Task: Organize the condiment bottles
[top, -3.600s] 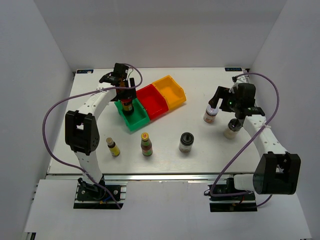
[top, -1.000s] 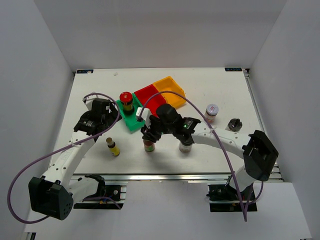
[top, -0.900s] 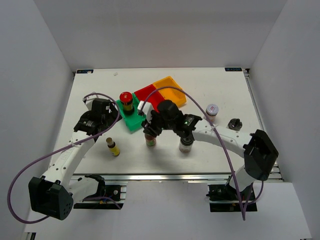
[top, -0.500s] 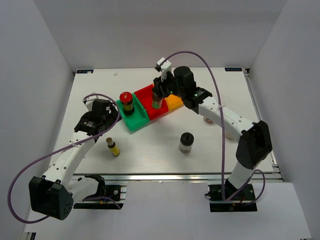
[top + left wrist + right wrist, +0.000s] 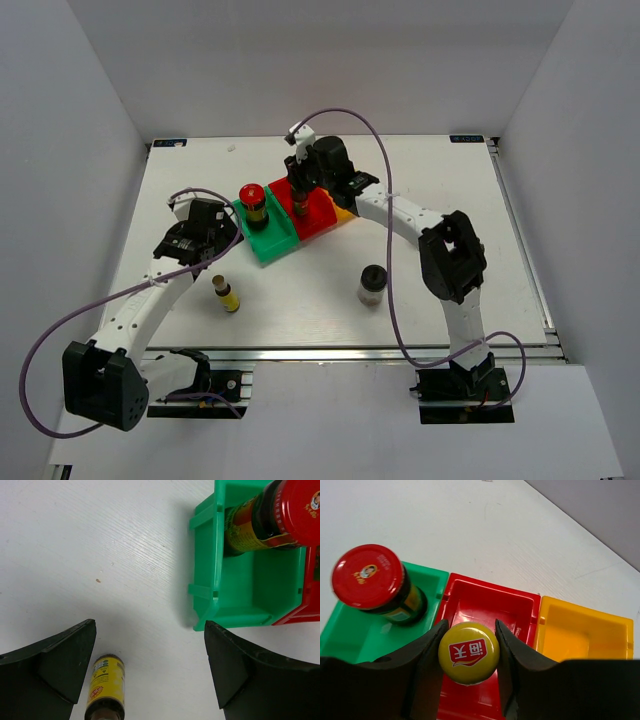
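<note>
Jar (image 5: 252,200) in green bin (image 5: 275,246): done. Right gripper (image 5: 469,642) clamps sauce bottle (image 5: 469,654) over adjacent red bin (image 5: 492,605); left gripper (image 5: 150,647) wide. Yellow bottle (image 5: 106,680), shaker (image 5: 372,283) outstanding.

Green bin (image 5: 357,636), red bin (image 5: 490,605), orange bin (image 5: 582,635) adjoin on table (image 5: 470,530).

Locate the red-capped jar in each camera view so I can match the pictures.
Top external: the red-capped jar stands left of centre, at the far end of the green bin.
Left wrist: the red-capped jar is in the top right corner, inside the green bin.
Right wrist: the red-capped jar is at upper left, in the green bin.
Shared landmark: the green bin.
</note>
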`<state>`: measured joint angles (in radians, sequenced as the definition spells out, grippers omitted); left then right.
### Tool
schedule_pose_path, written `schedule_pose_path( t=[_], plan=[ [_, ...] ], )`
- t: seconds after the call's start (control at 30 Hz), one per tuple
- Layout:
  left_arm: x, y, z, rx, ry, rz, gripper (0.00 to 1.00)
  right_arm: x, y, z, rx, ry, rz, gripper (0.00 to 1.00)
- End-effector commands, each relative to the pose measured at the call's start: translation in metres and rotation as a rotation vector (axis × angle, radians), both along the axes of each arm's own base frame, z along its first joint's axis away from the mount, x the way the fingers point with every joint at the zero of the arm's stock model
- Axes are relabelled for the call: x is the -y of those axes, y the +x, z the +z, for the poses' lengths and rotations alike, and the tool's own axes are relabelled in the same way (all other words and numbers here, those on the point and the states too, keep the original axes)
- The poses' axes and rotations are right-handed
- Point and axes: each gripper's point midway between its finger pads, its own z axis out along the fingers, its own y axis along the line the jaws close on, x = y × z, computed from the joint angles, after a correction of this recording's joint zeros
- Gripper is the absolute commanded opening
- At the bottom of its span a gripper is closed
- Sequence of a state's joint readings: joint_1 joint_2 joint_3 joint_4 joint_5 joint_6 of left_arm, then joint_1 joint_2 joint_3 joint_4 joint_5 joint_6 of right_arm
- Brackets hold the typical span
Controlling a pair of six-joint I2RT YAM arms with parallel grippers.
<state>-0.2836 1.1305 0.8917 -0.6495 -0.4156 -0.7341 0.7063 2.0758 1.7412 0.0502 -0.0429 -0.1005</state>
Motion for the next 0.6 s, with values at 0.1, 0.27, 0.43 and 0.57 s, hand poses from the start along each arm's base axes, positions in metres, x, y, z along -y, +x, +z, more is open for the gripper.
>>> schedule_pose_path(
  t=[0.1, 0.27, 0.43, 0.57],
  plan=[
    [-0.003, 0.002, 0.006, 0.01, 0.014, 0.021, 0.98, -0.01, 0.033, 0.122, 0.299, 0.259, -0.042, 0.06],
    [-0.004, 0.002, 0.004, 0.01, 0.017, 0.028, 0.98, -0.019, 0.043, 0.108, 0.321, 0.288, -0.03, 0.08],
    [-0.004, 0.003, 0.002, -0.005, 0.021, 0.027, 0.98, -0.026, 0.054, 0.089, 0.305, 0.281, -0.043, 0.1],
    [-0.003, 0.002, 0.001, -0.008, 0.017, 0.027, 0.98, -0.027, 0.059, 0.081, 0.295, 0.28, -0.055, 0.14]
  ],
)
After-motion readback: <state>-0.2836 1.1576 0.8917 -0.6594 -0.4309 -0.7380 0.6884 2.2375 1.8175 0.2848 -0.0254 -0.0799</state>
